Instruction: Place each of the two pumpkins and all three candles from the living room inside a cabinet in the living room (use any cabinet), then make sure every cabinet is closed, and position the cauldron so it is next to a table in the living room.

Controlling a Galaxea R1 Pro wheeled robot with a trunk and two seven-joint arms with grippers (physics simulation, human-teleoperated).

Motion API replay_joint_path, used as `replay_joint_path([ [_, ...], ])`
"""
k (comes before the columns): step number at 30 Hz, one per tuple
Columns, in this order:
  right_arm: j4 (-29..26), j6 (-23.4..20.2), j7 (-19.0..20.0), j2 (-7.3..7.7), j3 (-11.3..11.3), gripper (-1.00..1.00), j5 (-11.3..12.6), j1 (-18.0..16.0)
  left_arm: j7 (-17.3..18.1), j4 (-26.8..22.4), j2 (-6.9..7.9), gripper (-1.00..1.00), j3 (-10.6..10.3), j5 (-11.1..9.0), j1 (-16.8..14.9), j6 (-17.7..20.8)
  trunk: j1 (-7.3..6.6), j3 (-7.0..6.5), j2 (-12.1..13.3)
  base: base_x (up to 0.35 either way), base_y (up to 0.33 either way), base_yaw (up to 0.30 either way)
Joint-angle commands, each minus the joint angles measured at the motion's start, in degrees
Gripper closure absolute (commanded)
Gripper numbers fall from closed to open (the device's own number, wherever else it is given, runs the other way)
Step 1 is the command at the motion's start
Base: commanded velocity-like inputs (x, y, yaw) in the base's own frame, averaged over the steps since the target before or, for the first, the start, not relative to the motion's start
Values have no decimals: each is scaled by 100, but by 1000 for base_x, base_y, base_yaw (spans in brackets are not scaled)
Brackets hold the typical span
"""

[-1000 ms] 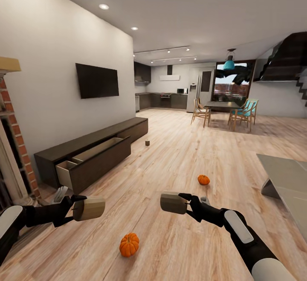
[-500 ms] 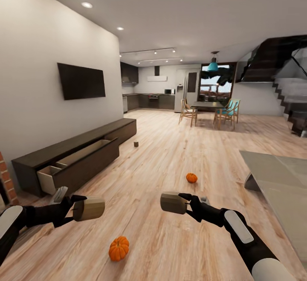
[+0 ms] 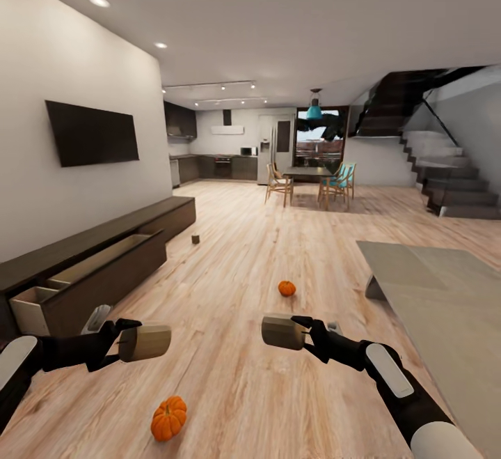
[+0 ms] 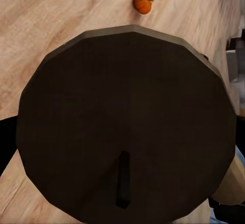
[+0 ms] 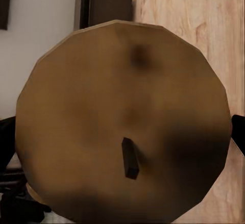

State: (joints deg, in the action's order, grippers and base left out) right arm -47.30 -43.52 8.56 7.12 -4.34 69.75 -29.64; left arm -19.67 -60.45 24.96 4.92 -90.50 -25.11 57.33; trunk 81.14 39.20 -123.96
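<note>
Each claw grips a stubby candle lying sideways: left claw on the left candle, right claw on the right candle, flat ends facing inward. Open floor lies ahead. The cabinet runs along the left wall, one drawer out. A near pumpkin, a far pumpkin and a third candle sit on the floor; a pale desk is at right.
</note>
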Motion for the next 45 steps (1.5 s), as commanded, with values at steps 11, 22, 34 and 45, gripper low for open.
replay_joint_path([
  [11, -2, -7, 32, 0, -12, 100, 18, -6, -54, -18, 2, 100, 9, -104, -5, 7, -1, -24, -3, 32, -31, -234],
  [22, -7, -7, 32, 0, -15, 100, 12, -6, -54, -19, 9, 100, 9, -99, -6, 7, -1, -25, -3, 190, -170, -63],
  [34, -7, -7, 32, 0, -15, 100, 12, -6, -53, -11, 8, 100, 9, -101, -6, 7, -1, -25, -3, 218, -133, -62],
  [45, -7, -9, 24, 0, -7, 100, 12, -6, -54, -3, 1, 100, 9, -100, -2, 7, -1, -25, -3, 218, -2, 0],
])
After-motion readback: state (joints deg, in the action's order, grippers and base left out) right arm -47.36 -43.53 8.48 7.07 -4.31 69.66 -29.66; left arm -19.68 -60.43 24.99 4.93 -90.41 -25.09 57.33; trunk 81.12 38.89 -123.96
